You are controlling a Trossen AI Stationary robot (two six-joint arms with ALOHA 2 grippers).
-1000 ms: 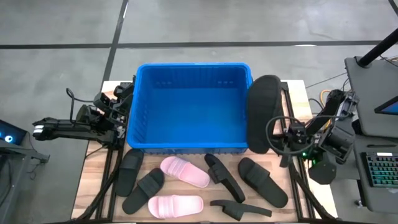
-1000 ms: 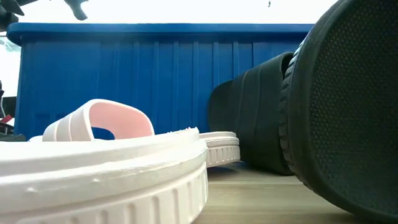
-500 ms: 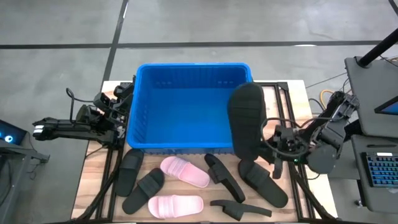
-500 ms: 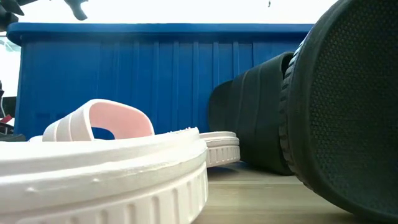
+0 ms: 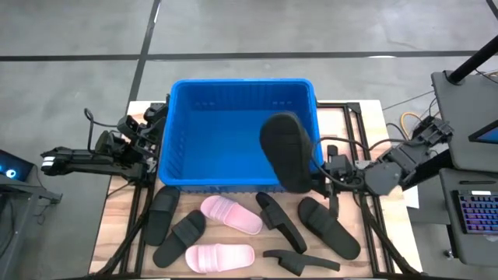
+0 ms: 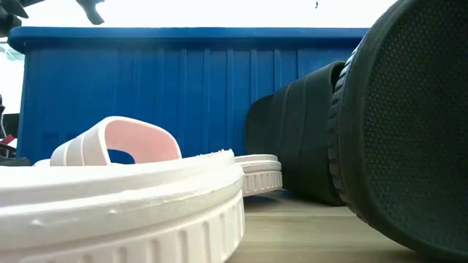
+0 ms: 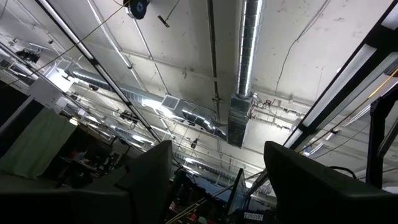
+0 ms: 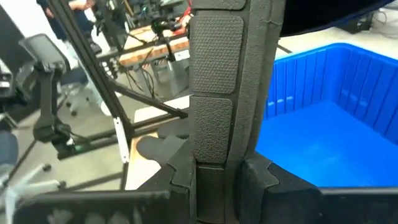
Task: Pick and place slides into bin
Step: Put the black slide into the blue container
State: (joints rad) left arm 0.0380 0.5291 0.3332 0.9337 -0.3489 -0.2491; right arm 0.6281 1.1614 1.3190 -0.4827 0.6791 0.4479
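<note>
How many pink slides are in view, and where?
2. One pink slide lies on the table just in front of the bin; the other pink slide lies nearer the table's front edge. None shows inside the bin.

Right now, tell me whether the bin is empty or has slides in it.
Empty inside. The bin shows bare blue floor; the right gripper holds one black slide over its right rim, not yet dropped.

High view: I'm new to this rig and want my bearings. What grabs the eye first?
The bright blue bin fills the table's middle. Over its right rim the right gripper holds a black slide. Seven more slides, two pale pink, lie along the near edge in front of the bin.
</note>
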